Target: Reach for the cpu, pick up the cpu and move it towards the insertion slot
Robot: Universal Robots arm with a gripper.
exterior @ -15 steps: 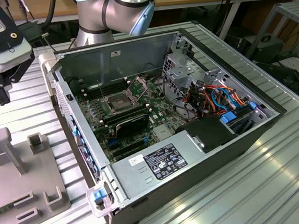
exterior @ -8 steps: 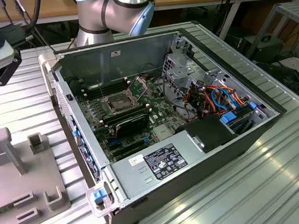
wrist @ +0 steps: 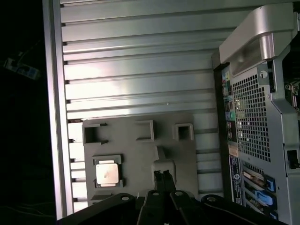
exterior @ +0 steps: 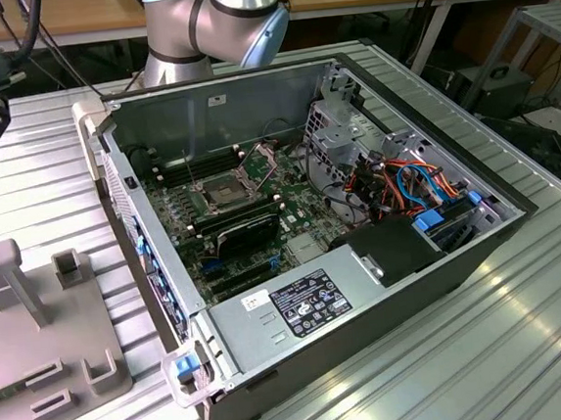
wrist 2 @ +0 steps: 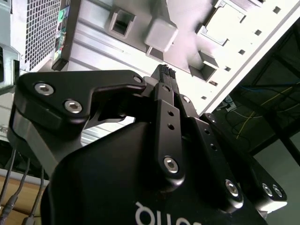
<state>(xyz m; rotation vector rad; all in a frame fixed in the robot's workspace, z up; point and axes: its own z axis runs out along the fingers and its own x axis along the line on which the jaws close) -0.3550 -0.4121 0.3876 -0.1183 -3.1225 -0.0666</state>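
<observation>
Silver-beige cpu (wrist: 107, 174) (unheld) near tool (wrist: 163, 175)

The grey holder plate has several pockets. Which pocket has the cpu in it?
The pocket beside the table's edge: the cpu lies flat in it, pale face up. The three pockets in a row on the grey holder plate are empty.

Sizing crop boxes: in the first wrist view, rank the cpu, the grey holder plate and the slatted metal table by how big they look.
1. slatted metal table
2. grey holder plate
3. cpu, clearly smallest
</observation>
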